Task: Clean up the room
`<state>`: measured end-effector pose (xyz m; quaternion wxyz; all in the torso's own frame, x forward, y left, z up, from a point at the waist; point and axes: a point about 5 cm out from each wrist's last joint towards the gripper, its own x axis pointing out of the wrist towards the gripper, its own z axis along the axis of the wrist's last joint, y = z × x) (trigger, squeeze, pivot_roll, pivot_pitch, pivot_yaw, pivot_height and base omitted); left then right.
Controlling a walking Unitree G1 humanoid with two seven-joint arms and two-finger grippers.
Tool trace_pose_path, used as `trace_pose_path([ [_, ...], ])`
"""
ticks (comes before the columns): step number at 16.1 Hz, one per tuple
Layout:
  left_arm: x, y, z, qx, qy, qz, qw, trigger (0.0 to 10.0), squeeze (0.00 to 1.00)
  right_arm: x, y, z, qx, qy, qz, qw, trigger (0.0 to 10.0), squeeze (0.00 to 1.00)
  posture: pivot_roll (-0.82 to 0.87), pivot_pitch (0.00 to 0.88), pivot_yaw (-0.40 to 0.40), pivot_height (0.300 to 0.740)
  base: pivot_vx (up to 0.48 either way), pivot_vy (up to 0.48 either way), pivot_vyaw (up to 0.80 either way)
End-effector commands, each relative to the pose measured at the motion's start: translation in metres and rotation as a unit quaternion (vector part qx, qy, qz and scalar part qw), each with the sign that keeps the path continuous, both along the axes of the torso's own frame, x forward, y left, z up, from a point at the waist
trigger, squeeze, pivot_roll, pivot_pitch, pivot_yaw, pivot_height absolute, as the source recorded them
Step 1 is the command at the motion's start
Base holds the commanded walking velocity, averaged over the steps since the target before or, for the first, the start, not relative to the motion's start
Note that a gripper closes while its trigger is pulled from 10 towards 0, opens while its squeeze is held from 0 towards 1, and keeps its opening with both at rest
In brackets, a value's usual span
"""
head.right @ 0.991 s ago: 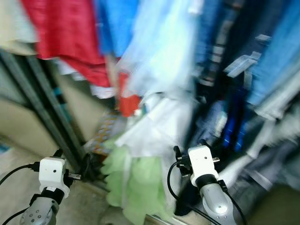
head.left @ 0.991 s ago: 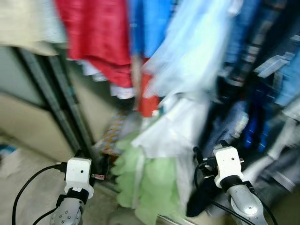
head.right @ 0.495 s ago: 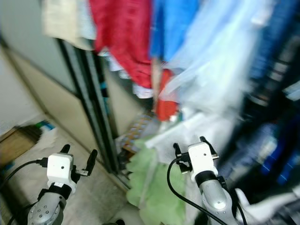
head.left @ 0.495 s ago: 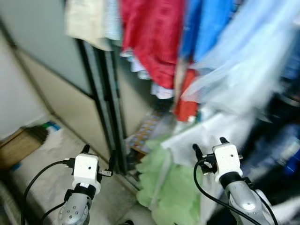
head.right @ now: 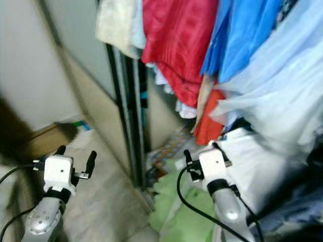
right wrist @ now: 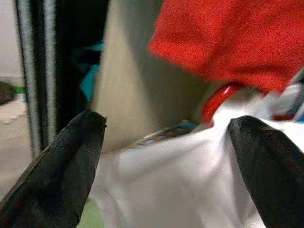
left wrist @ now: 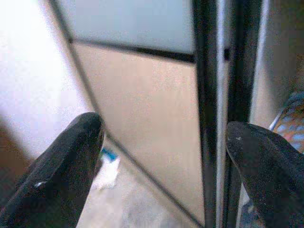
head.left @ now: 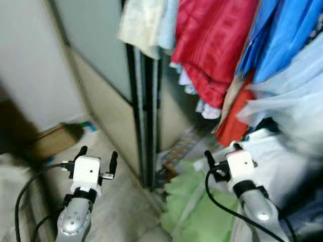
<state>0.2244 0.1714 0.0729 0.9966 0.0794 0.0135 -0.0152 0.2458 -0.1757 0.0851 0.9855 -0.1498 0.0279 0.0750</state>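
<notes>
Facing dark-framed sliding wardrobe door (head.left: pixel 144 116); left hand (head.left: pixel 96 153) fingers apart, empty; right hand (head.left: pixel 221 152) fingers apart over white garment (right wrist: pixel 180 185); red ribbed top (head.left: pixel 214 45) hanging above.

The red garment (head.left: pixel 212 40) is cut off at twelve o'clock; the brown box (head.left: pixel 50 142) at nine o'clock is blurred.

My two head cameras look forward and down from above both wrists at an open wardrobe, and they share nearly the same scene — the dark sliding-door frame (head.left: pixel 146 116), the hanging red garment (head.left: pixel 214 43) and the green cloth (head.right: pixel 174 206) on the floor. The left wrist camera looks along its own fingers (left wrist: pixel 61 166), close to that same door frame and the pale panel (left wrist: pixel 142 123) beside it. The right wrist camera faces into the wardrobe at close range — red garment above, white cloth (right wrist: pixel 175 180) below.
</notes>
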Motion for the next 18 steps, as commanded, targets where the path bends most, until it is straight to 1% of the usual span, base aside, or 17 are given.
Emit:
trace_pose_path([
  [1,-0.001,0.001,0.003,-0.001,0.002,0.000,1.000,10.0,0.00,-0.004,0.000,-0.001,0.003,0.008,-0.001,1.000,10.0,0.00,0.05,0.099,-0.001,0.740,0.000,0.000,0.00],
  [3,-0.008,0.001,0.007,-0.003,0.005,-0.004,1.000,10.0,0.00,-0.007,0.001,0.001,0.014,0.007,-0.011,1.000,10.0,0.00,0.06,0.132,0.008,0.740,0.000,0.000,0.00],
  [4,-0.011,0.001,0.008,-0.006,0.006,-0.006,1.000,10.0,0.00,-0.006,0.000,0.003,0.022,0.005,-0.020,1.000,10.0,0.00,0.05,0.144,0.013,0.740,0.000,0.000,0.00],
  [5,-0.011,0.001,0.008,-0.006,0.006,-0.006,1.000,10.0,0.00,-0.006,0.000,0.003,0.022,0.005,-0.020,1.000,10.0,0.00,0.05,0.144,0.013,0.740,0.000,0.000,0.00],
  [7,-0.012,0.002,0.006,-0.019,0.013,0.002,1.000,10.0,0.00,0.001,-0.004,0.005,0.024,-0.001,-0.030,0.999,10.0,0.00,0.06,0.144,0.017,0.740,0.000,0.000,0.00],
  [9,-0.010,0.001,0.004,-0.024,0.015,0.008,1.000,10.0,0.00,0.004,-0.004,0.005,0.025,-0.005,-0.031,0.999,10.0,0.00,0.07,0.118,0.021,0.740,0.000,0.000,0.00],
  [10,-0.006,-0.003,0.003,-0.026,0.015,0.004,1.000,10.0,0.00,0.008,0.001,0.004,0.027,-0.008,-0.027,0.999,10.0,0.00,0.07,0.079,0.021,0.740,0.000,0.000,0.80],
  [11,-0.003,-0.005,0.003,-0.026,0.014,0.001,1.000,10.0,0.00,0.011,0.005,0.004,0.028,-0.011,-0.022,0.999,10.0,0.00,0.07,0.066,0.020,0.740,0.000,0.000,0.80],
  [12,0.004,-0.007,0.002,-0.024,0.011,-0.002,1.000,10.0,0.00,0.017,0.011,0.003,0.030,-0.014,-0.014,0.999,10.0,0.00,0.07,0.036,0.021,0.740,0.000,0.000,0.00],
  [13,0.006,-0.007,0.002,-0.024,0.010,-0.003,1.000,10.0,0.00,0.020,0.012,0.003,0.030,-0.014,-0.012,0.999,10.0,0.00,0.07,0.036,0.021,0.740,0.000,0.000,0.00],
  [14,0.017,-0.006,0.005,-0.019,0.000,0.000,1.000,10.0,0.00,0.030,0.017,0.004,0.026,-0.019,-0.001,0.999,10.0,0.00,0.07,0.000,0.015,0.740,0.000,0.000,0.00],
  [15,0.024,-0.004,0.007,-0.017,-0.006,0.006,1.000,10.0,0.00,0.036,0.018,0.006,0.020,-0.023,0.004,1.000,10.0,0.00,0.07,0.000,0.014,0.740,0.000,0.000,0.80],
  [18,0.029,-0.001,0.007,-0.021,-0.008,0.014,1.000,10.0,0.00,0.045,0.017,0.007,0.015,-0.024,0.005,1.000,10.0,0.00,0.07,0.000,0.009,0.740,0.000,0.000,0.80],
])
